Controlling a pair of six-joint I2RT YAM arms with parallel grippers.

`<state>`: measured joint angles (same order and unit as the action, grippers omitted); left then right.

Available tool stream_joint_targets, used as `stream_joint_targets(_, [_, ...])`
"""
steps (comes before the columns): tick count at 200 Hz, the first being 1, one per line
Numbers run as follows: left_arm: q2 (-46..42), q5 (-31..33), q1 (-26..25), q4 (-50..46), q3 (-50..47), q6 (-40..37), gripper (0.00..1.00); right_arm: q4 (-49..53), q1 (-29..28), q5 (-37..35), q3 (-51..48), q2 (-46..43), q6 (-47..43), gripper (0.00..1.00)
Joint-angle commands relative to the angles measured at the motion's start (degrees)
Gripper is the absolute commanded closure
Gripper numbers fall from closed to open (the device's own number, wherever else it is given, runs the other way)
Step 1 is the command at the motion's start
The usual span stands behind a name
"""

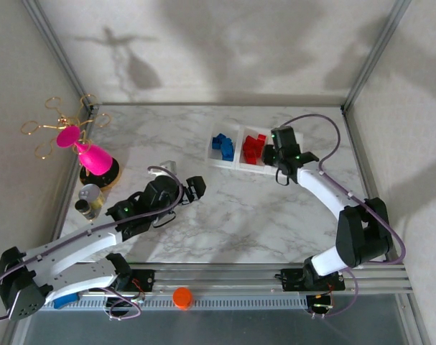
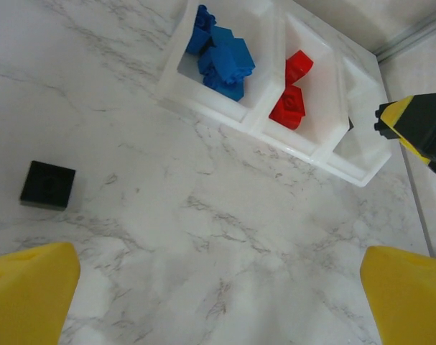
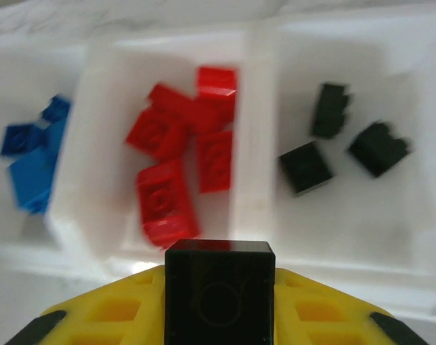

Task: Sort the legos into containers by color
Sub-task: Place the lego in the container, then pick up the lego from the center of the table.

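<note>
Three joined white bins [image 1: 230, 164] stand at the back of the marble table. In the right wrist view the left bin [image 3: 74, 215] holds blue bricks [image 3: 32, 162], the middle one several red bricks [image 3: 176, 162], and the right one three black bricks [image 3: 338, 142]. My right gripper [image 1: 278, 155] hovers at the near rim of the bins, shut on a black brick [image 3: 219, 287]. My left gripper [image 2: 218, 305] is open above bare marble, its yellow fingers [image 2: 27, 295] wide apart. A loose black brick [image 2: 48, 185] lies on the table, left of and ahead of it.
A pink cone cup [image 1: 94, 157] with a gold wire ornament [image 1: 56, 122] stands at the left edge, a small jar [image 1: 90, 200] beside it. An orange ball [image 1: 182, 297] and a blue clip [image 1: 65, 300] lie by the front rail. Walls enclose the table.
</note>
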<state>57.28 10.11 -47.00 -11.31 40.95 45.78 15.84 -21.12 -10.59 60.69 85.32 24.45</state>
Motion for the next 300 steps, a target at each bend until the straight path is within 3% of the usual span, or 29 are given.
stream_joint_targets(1, [2.21,-1.64,-0.53,3.88,2.10,-2.02,0.00,-1.26,3.39,-2.42,2.16,3.05,-2.16,0.72])
stream_joint_targets(67, [6.22,-1.63,-0.55,5.86,3.61,-3.44,0.00,-2.79,8.86,-5.29,11.76,16.24,-5.05,0.71])
stream_joint_targets(95, [5.94,-1.33,-0.46,5.69,3.46,-3.50,0.01,-1.48,9.15,-5.43,15.04,19.99,-5.43,0.62])
stream_joint_targets(123, [4.54,-0.80,-0.46,5.51,2.96,-3.36,0.00,-2.09,9.17,-4.27,14.53,18.49,-5.34,0.52])
stream_joint_targets(173, [2.25,0.40,-0.45,4.26,3.00,-2.86,0.00,-0.91,8.07,-1.08,12.89,12.24,-4.55,0.46])
stream_joint_targets(217, [-1.71,2.39,-0.39,1.83,1.53,-1.67,0.00,1.13,1.38,1.88,10.17,6.46,-3.36,0.42])
stream_joint_targets(300, [-12.96,6.58,-0.37,-7.91,-4.03,3.01,0.00,-0.82,-22.32,0.98,4.70,6.13,4.07,0.37])
